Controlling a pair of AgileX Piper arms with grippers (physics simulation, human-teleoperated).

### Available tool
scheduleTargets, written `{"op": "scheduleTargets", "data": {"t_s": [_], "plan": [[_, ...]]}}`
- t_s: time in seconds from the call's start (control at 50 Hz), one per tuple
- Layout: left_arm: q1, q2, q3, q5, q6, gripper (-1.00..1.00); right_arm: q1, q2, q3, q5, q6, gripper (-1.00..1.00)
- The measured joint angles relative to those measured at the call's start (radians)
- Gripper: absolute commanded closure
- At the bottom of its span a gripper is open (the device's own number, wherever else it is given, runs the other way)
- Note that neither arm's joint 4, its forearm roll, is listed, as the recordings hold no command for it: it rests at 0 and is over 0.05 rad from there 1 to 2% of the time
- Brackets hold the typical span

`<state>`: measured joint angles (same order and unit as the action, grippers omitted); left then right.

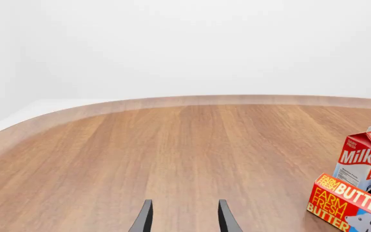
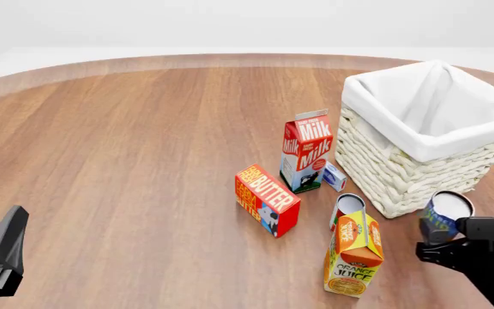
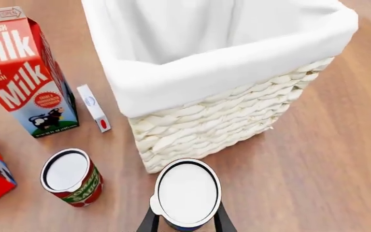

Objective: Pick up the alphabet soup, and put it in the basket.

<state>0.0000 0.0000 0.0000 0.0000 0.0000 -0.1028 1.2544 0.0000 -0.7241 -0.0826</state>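
The alphabet soup [image 3: 187, 193], a short can with a blue label and a pale top, sits between the fingers of my right gripper [image 3: 185, 218], which is shut on it. From the front, the alphabet soup [image 2: 445, 215] is just in front of the near corner of the basket [image 2: 401, 170], with the right gripper [image 2: 446, 237] coming in from the lower right. The basket [image 3: 224, 63] is white wicker with a white cloth lining and has nothing inside. My left gripper [image 1: 185, 215] is open and holds nothing, low at the front left [image 2: 2, 248].
A milk carton [image 2: 307, 151], a small white box [image 2: 334, 176], a butter box [image 2: 267, 199], a slim red-and-white can [image 2: 347, 209] and an orange juice carton [image 2: 354, 254] stand left of the basket. The milk carton [image 3: 27, 72] and red can [image 3: 71, 177] are near the held can.
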Motion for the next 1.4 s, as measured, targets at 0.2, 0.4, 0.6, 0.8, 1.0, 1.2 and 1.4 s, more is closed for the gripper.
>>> {"op": "scheduleTargets", "data": {"t_s": [0.2,0.4,0.6,0.8,1.0,1.2,1.4], "plan": [[0.000,0.000,0.000,0.000,0.000,-1.00,0.012,-0.120,0.000,0.097,-0.012,1.00],[0.000,0.000,0.000,0.000,0.000,-1.00,0.021,-0.225,0.000,0.181,-0.021,1.00],[0.000,0.000,0.000,0.000,0.000,-1.00,0.030,-0.307,0.000,0.241,-0.026,1.00],[0.000,0.000,0.000,0.000,0.000,-1.00,0.033,-0.390,-0.006,0.314,-0.033,1.00],[0.000,0.000,0.000,0.000,0.000,-1.00,0.036,-0.465,-0.026,0.391,-0.042,1.00],[0.000,0.000,0.000,0.000,0.000,-1.00,0.037,-0.535,-0.061,0.473,-0.056,1.00],[0.000,0.000,0.000,0.000,0.000,-1.00,0.036,-0.596,-0.096,0.545,-0.067,1.00]]}}
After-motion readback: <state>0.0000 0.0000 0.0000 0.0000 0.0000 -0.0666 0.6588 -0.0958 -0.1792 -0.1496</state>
